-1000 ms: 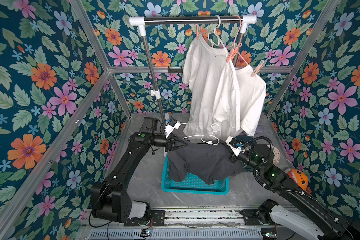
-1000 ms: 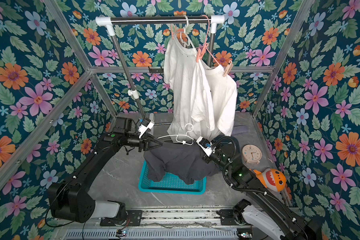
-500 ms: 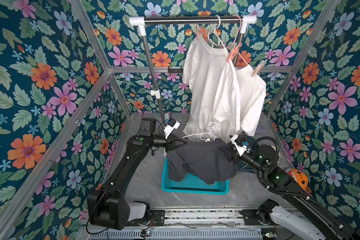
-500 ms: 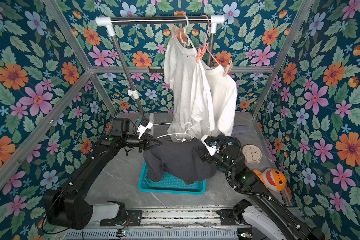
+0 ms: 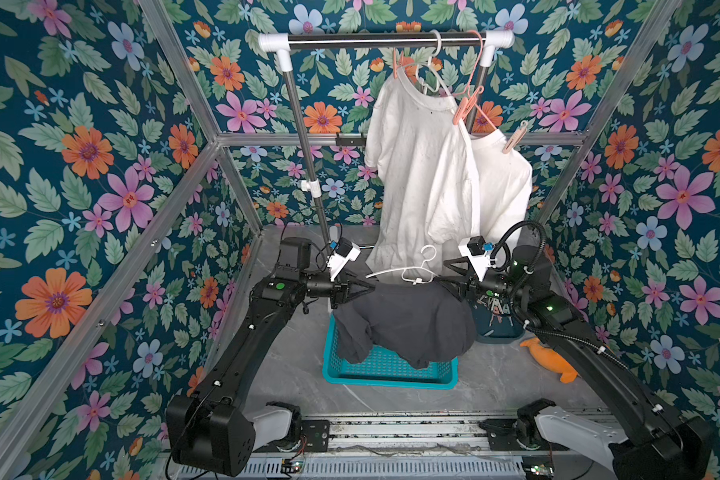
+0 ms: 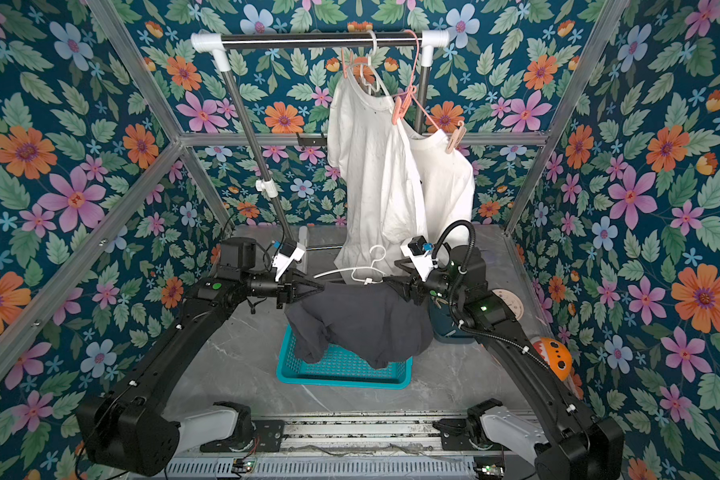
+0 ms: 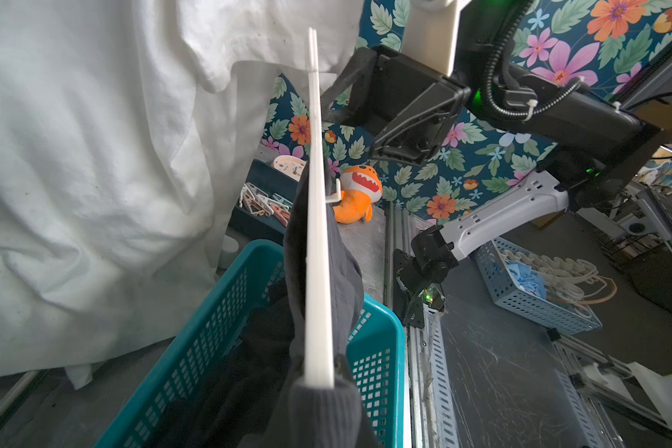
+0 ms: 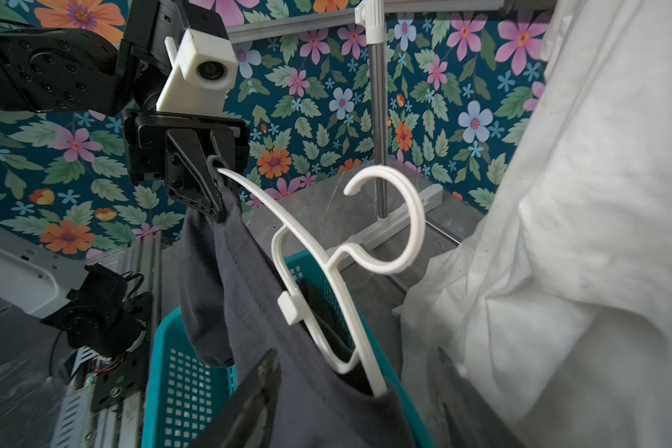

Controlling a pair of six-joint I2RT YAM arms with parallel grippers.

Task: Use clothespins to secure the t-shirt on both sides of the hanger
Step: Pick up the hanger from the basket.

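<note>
A dark grey t-shirt (image 5: 408,320) hangs on a white hanger (image 5: 416,272) held level over a teal basket (image 5: 387,380). My left gripper (image 5: 371,286) is shut on the hanger's left end, with the shirt's cloth bunched over the tip. My right gripper (image 8: 352,372) is open, its two fingers standing either side of the shirt's other shoulder and the hanger arm (image 8: 365,248). In the left wrist view, loose clothespins (image 7: 264,203) lie in a dark tray past the basket. Pink clothespins (image 5: 515,137) grip the white shirts on the rail.
Two white t-shirts (image 5: 420,166) hang from the rail (image 5: 383,38) right behind the hanger, brushing my right gripper. A dark tub (image 5: 497,328) sits under my right arm. An orange plush toy (image 5: 547,357) lies at the right.
My right gripper has opened, risen and moved in to the hanger's right end. The shirt's right side has drawn in slightly. My left gripper has stayed shut and shifted slightly.
</note>
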